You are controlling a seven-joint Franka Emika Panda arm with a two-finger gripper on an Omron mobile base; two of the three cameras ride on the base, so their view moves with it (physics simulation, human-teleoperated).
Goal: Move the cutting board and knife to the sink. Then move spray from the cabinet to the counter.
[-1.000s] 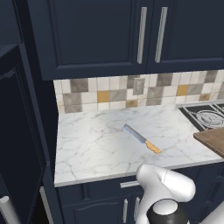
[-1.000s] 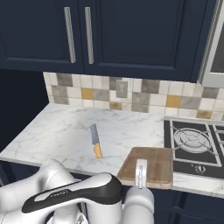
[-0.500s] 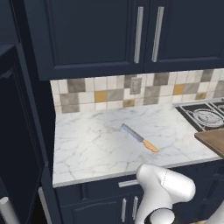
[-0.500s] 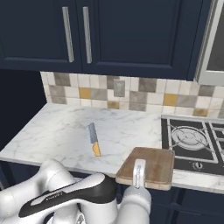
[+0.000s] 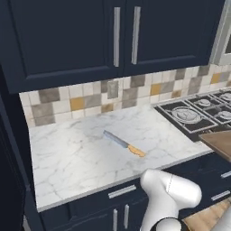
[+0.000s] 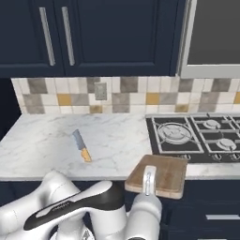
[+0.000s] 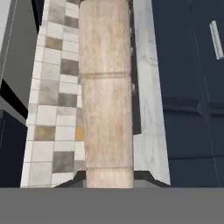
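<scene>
Dark navy double-door wall cupboards with long silver handles (image 6: 56, 35) fill the 12 o'clock region of both base views, above a backsplash of beige, grey and ochre square tiles (image 6: 126, 96).

White marble counter with grey veins (image 5: 81, 158) runs below the tiles, over dark navy drawers with silver handles (image 5: 122, 191). A black gas hob with round burners (image 6: 192, 136) is set into the slab at 3 o'clock in the right base view.

Flat rectangular brown wooden cutting board (image 6: 161, 176) sits lifted at the counter's front edge, overhanging it, just in front of the hob's near left corner. The two-finger gripper (image 6: 149, 180) is closed on the board's near edge; its pale body lies over the top face. In the hand view the board (image 7: 107, 96) runs from 6 o'clock straight up to 12 o'clock, so it extends directly ahead of the gripper.

Slim knife with grey-blue blade and short orange handle (image 6: 81, 146) lies flat on the marble, well apart from the board, at about 9 o'clock from it in the right base view; handle toward the counter front, blade toward the tiles.
</scene>
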